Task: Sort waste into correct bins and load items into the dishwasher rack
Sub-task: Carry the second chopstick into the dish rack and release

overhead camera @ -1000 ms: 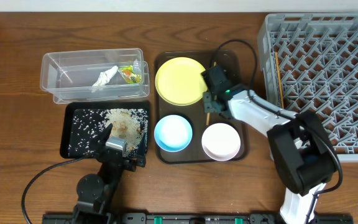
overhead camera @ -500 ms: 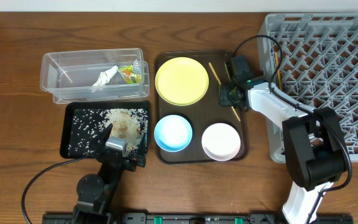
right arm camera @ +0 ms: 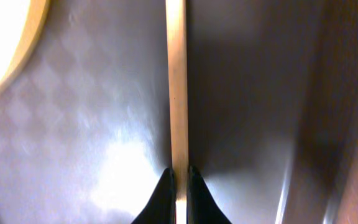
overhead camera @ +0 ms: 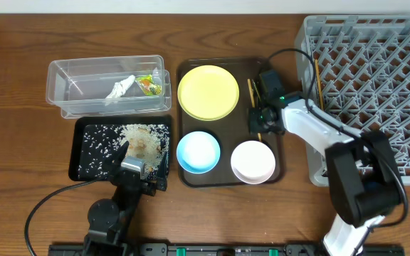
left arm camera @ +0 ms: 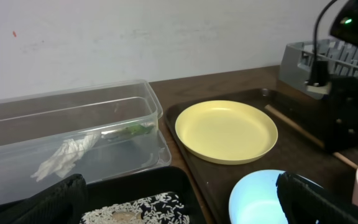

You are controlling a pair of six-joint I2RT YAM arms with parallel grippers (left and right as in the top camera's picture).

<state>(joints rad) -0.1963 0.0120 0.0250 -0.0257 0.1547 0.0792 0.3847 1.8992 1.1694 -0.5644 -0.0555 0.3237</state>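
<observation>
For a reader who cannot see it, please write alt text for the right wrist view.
Two dark fingertips of the right gripper close on a thin wooden chopstick that runs straight up the picture, lying on the dark brown serving tray. The curved edge of the yellow plate shows in the upper left corner.

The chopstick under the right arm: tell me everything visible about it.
The chopstick is a thin, straight, pale wooden stick lying flat on the dark brown serving tray, right of the yellow plate and above the white bowl. In the right wrist view it runs straight up the frame, with the right tool closed around its near end, one dark finger on each side. Overhead, the arm hides only the middle of it.
</observation>
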